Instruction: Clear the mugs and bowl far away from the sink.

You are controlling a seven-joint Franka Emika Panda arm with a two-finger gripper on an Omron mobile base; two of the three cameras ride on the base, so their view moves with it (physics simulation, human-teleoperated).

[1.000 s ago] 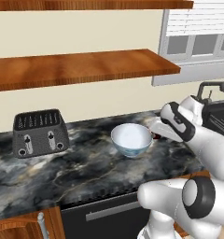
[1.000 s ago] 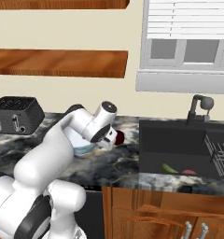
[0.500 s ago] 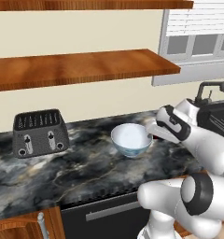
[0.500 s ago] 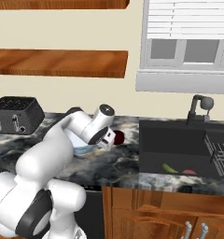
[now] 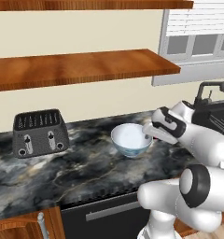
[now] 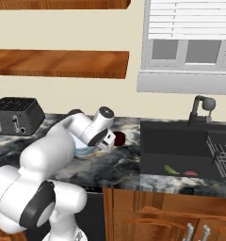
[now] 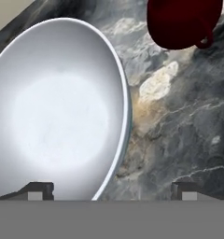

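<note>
Between spread fingers (image 7: 40,190): bowl (image 7: 53,112) rim (upright).

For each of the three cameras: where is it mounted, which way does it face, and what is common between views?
Left base view: behind the arm's left, facing toaster, bowl; arm lower right.
Right base view: behind its right, facing sink; arm lower left.
Hand view: on the hand, looking along the open tool straddling the bowl's rim; red mug beyond.
Shared: bowl, counter.

Arm reaching forward, low, gripper (image 7: 112,190) wide open.
Forearm bent forward from the elbow, wrist angled down (hand view: both finger tips (image 7: 39,189) spread to opposite sides), bowl rim between the jaws.
</note>
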